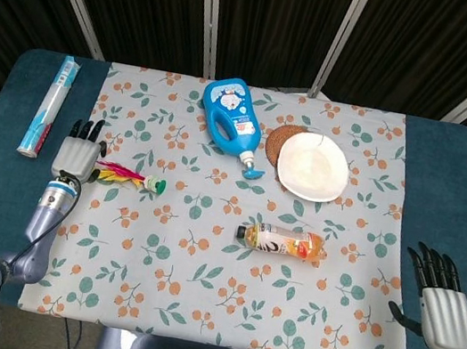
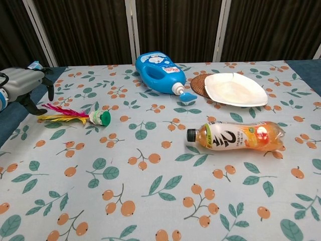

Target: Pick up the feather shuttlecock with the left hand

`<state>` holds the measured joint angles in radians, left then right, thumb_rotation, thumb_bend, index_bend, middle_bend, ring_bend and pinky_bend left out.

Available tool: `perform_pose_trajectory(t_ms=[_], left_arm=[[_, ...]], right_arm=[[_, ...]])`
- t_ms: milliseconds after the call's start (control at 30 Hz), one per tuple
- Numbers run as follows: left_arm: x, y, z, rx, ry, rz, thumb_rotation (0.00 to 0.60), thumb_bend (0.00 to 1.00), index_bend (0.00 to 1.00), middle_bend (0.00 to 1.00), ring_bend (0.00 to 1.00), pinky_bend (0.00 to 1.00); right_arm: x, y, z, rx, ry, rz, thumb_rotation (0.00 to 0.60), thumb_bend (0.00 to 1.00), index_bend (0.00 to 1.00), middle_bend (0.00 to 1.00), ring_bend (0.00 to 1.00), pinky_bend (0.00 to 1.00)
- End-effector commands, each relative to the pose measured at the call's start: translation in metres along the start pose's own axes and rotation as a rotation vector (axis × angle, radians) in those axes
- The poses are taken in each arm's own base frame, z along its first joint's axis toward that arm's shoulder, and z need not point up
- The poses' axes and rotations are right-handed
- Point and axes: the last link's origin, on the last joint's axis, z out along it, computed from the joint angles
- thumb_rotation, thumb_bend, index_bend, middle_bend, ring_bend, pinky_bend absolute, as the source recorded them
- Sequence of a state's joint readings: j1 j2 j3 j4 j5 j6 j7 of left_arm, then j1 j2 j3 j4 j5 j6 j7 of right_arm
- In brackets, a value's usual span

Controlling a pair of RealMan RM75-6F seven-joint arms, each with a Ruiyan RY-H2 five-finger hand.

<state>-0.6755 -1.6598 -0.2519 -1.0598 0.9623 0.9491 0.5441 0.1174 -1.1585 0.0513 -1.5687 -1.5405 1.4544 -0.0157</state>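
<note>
Fingers spread, the left robot hand (image 1: 77, 156) holds nothing and hangs just above the feather end of the shuttlecock (image 1: 127, 177), which lies on the tabletop (image 1: 202, 250).

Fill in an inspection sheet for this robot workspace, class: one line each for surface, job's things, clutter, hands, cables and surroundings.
Surface: table under a floral cloth.
Job's things: feather shuttlecock lying flat, green base pointing to the robot's right.
Clutter: blue detergent bottle, white plate over a brown coaster, orange drink bottle on its side, rolled packet.
Hands: left hand open over the feather end, not gripping; right hand open at the table's edge.
Cables: thin cable along the left forearm.
Surroundings: dark curtain with pale bars.
</note>
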Motion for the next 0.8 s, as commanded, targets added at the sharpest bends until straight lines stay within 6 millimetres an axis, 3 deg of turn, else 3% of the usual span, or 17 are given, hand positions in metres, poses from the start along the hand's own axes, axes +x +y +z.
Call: perform_pose_trajectory(t_ms=[33, 600, 800], left_arm=[[-0.002, 0.002, 0.003, -0.001, -0.002, 0.007, 0.6, 0.33, 0.45, 0.0, 0.0, 0.03], [-0.013, 0.005, 0.007, 0.02, -0.014, 0.029, 0.6, 0.38, 0.5, 0.0, 0.0, 0.04], [-0.014, 0.006, 0.008, 0.022, -0.013, 0.028, 0.6, 0.47, 0.51, 0.0, 0.0, 0.04]], right_arm=[[0.0, 0.0, 0.0, 0.0, -0.001, 0.001, 0.6, 0.13, 0.08, 0.0, 0.0, 0.0], [0.001, 0.001, -0.001, -0.003, -0.004, 0.014, 0.6, 0.13, 0.08, 0.0, 0.0, 0.0], [0.001, 0.0, -0.002, -0.003, -0.005, 0.017, 0.6, 0.13, 0.08, 0.0, 0.0, 0.0]])
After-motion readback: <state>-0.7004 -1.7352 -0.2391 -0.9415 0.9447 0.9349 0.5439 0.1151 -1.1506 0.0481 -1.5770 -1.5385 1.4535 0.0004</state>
